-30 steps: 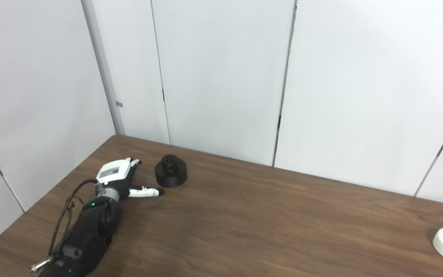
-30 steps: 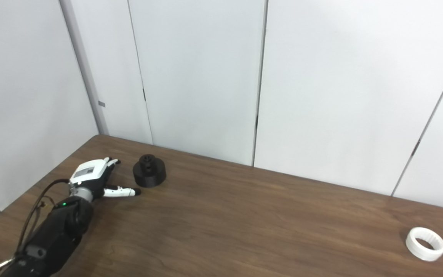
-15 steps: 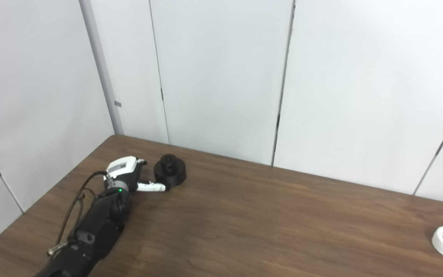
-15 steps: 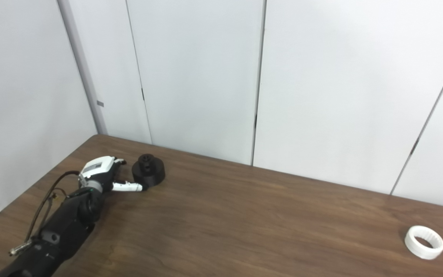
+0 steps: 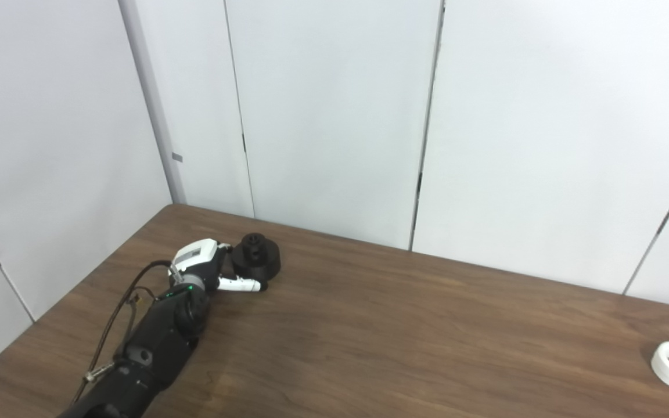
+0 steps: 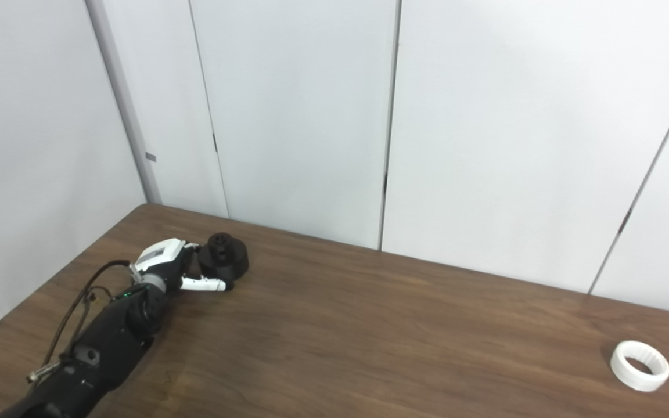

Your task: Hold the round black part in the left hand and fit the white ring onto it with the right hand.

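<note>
Reaching in from the lower left, the left hand sits right against the black part at left of center – thumb stretched along its front side, fingers spread at its left edge. It's open around the part, can't tell if it's really gripping. The part rests on the table. The ring lies alone at far lower right – well apart.
</note>
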